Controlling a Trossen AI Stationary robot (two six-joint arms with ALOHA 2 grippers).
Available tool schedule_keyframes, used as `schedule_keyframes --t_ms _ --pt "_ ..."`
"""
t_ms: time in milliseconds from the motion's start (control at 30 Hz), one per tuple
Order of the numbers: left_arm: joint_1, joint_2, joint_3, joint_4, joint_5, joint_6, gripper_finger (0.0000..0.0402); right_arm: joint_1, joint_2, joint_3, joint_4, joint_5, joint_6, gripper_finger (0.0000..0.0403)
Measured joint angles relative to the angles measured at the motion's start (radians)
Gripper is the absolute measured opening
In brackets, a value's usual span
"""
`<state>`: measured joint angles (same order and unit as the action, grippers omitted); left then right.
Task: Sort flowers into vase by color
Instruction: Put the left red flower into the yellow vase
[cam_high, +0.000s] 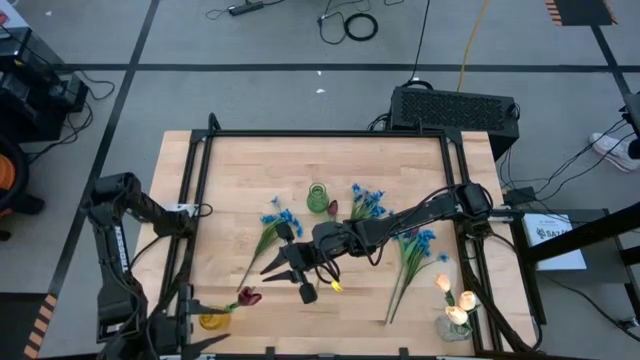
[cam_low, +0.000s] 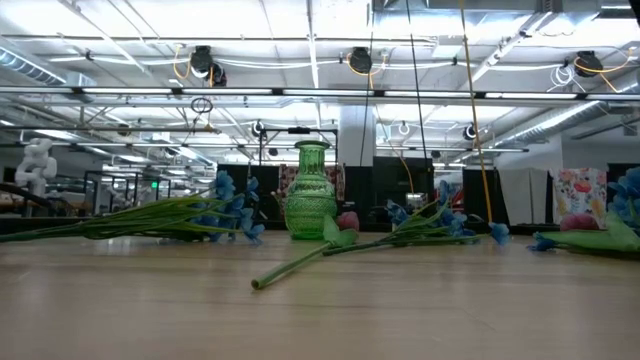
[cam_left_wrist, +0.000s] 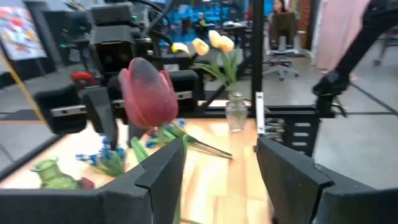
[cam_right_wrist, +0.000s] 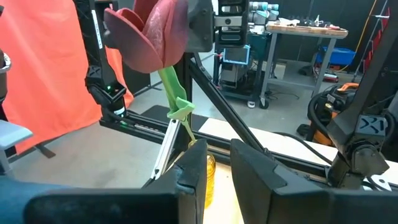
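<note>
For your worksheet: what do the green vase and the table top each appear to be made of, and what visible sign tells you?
Green vase: probably glass, glossy and translucent, with ribbed moulding that lets light through. Table top: looks like wood, pale with a satin finish; parallel plank seams and grain show from above.

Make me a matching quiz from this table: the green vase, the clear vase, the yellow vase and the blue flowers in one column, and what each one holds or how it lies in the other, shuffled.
Column one:
1. green vase
2. clear vase
3. yellow vase
4. blue flowers

Column two:
A. lying flat on the table
B. holds cream-yellow tulips
C. holds no flower
D. holds a dark red tulip

Pairs: 1-C, 2-B, 3-D, 4-A.
</note>
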<state>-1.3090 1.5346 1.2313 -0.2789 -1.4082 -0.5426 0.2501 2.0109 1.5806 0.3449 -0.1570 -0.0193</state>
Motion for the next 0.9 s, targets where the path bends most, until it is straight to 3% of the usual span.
schedule_keyframes --t_ms 133,633,733,900 --pt "0.001 0.012 0.000 0.000 -0.058 0.008 0.0209 0.000 0.000 0.000 0.000 -0.002 0.000 0.0063" --pt "0.040 0.012 0.000 -0.097 -0.056 -0.006 0.0208 0.000 0.000 0.000 0.000 -0.002 0.000 0.0063" --pt "0.040 0.012 0.000 -0.161 -0.050 -0.066 0.0189 0.000 0.000 0.000 0.000 -0.002 0.000 0.0063" --pt "0.040 0.012 -0.001 -0.246 -0.047 -0.157 0.0123 0.000 0.000 0.000 0.000 -0.002 0.000 0.0063"
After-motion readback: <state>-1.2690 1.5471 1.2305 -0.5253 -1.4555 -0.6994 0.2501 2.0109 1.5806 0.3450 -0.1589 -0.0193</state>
